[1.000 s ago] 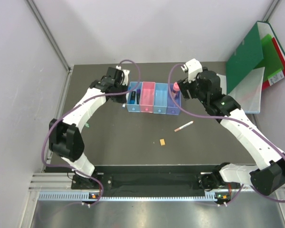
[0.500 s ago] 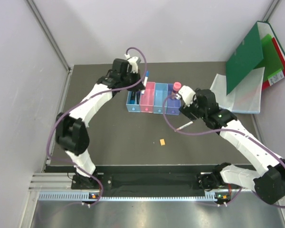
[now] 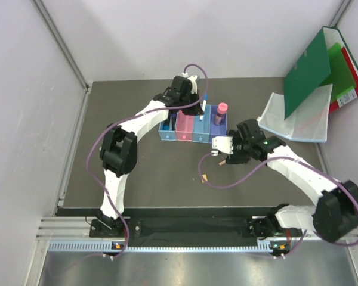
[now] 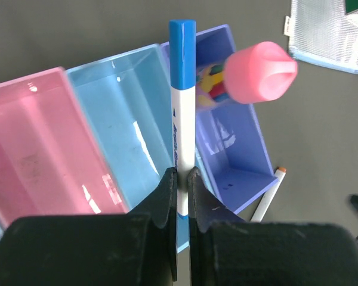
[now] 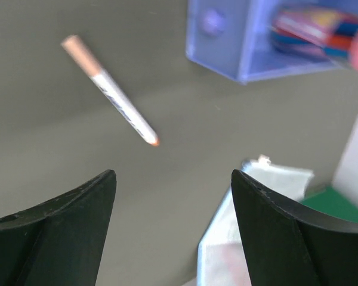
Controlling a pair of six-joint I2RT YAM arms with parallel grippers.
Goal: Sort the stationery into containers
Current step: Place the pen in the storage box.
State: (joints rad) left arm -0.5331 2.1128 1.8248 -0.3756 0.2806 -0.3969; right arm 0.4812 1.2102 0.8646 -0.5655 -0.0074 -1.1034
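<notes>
White-blue pen (image 4: 182,119), pinched upright in the closed left gripper (image 4: 180,179) above the row of four translucent blue and pink plastic bins (image 4: 107,107) on the dark grey table (image 3: 137,179) (white walls (image 3: 24,89) on three sides). Open tabletop is left in front, where the right gripper (image 5: 172,179), fingers spread, is hung over the pinkish pen (image 5: 110,89). Half a second earlier the left gripper was further left along the row.

Wide-parted claw (image 5: 173,179), pinkish pen (image 5: 110,90) on the table beyond, purple bin (image 5: 238,56) corner past it.
</notes>
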